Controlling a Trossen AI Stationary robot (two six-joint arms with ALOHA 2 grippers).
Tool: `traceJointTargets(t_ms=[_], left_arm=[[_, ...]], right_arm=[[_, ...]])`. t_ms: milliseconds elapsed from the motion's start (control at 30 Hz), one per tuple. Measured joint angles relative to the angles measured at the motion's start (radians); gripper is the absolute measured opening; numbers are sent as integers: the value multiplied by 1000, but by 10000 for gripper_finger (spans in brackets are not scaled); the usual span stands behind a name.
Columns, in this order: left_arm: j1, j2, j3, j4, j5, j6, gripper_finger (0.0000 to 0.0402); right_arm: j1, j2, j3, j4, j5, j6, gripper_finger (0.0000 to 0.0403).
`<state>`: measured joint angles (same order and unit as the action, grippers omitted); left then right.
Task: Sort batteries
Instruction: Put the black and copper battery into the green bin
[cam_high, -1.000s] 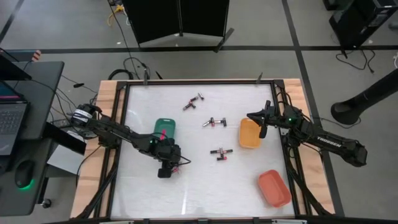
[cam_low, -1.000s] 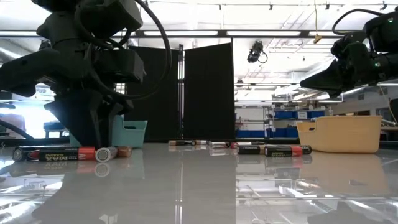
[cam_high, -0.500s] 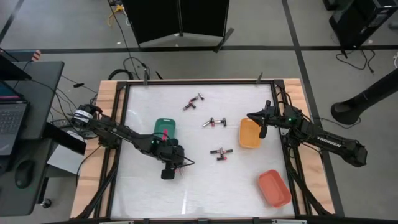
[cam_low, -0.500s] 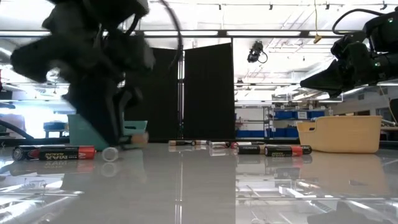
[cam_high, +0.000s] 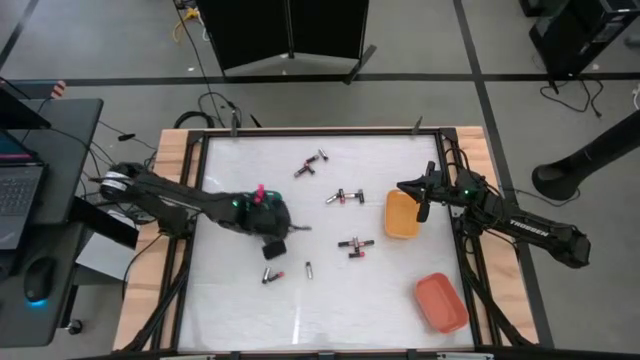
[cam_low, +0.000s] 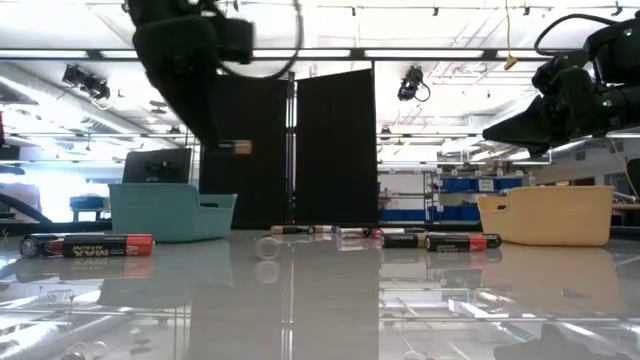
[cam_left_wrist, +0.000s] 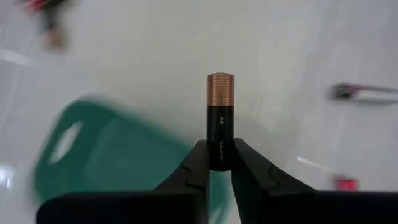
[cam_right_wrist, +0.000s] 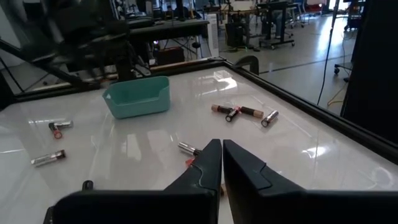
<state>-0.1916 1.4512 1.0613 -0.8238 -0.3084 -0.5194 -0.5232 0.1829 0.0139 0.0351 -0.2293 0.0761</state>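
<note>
My left gripper (cam_high: 288, 227) is raised over the table beside the green tray (cam_left_wrist: 106, 155), shut on an AA battery (cam_left_wrist: 220, 118) with a black body and a copper end; the low view shows it high up (cam_low: 237, 147). Other batteries lie on their sides on the table: two near the near edge (cam_high: 270, 275) (cam_high: 308, 268), one big cell (cam_low: 85, 244) at the left, and small groups toward the far side (cam_high: 310, 165) (cam_high: 345, 196) (cam_high: 355, 245). My right gripper (cam_right_wrist: 217, 163) is shut and holds nothing, hovering by the yellow tray (cam_high: 400, 213). My left gripper pinches the AA battery by its black end (cam_left_wrist: 221, 155) between its two fingers (cam_left_wrist: 198, 163). The fingers lie along the battery, so the copper end (cam_left_wrist: 220, 84) sticks out past the fingertips. The battery is lifted clear, above the table next to the green tray.
A red tray (cam_high: 441, 302) sits at the table's near right corner, and the yellow tray (cam_low: 545, 215) stands at the right. The green tray (cam_low: 170, 210) stands left of centre, partly under my left arm. A raised dark frame (cam_high: 300, 132) runs round the table.
My left gripper has risen from the table near its near edge with the AA battery in its fingers and swung toward the far edge, up beside the green tray. One small battery it left behind has rolled toward the table's right.
</note>
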Motion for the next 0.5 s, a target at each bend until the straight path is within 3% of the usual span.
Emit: traceJointTargets(t_ms=[167,300,500], left_arm=[[79,-86,-125,-3,30,-113,46],[99,-92,-221,78,116,-120,46],[131,-90,-282,122,121,-120,49]], right_arm=[[0,0,0,11,0,0,29],[0,0,0,17,0,0,27],[0,0,0,24,0,0,30]])
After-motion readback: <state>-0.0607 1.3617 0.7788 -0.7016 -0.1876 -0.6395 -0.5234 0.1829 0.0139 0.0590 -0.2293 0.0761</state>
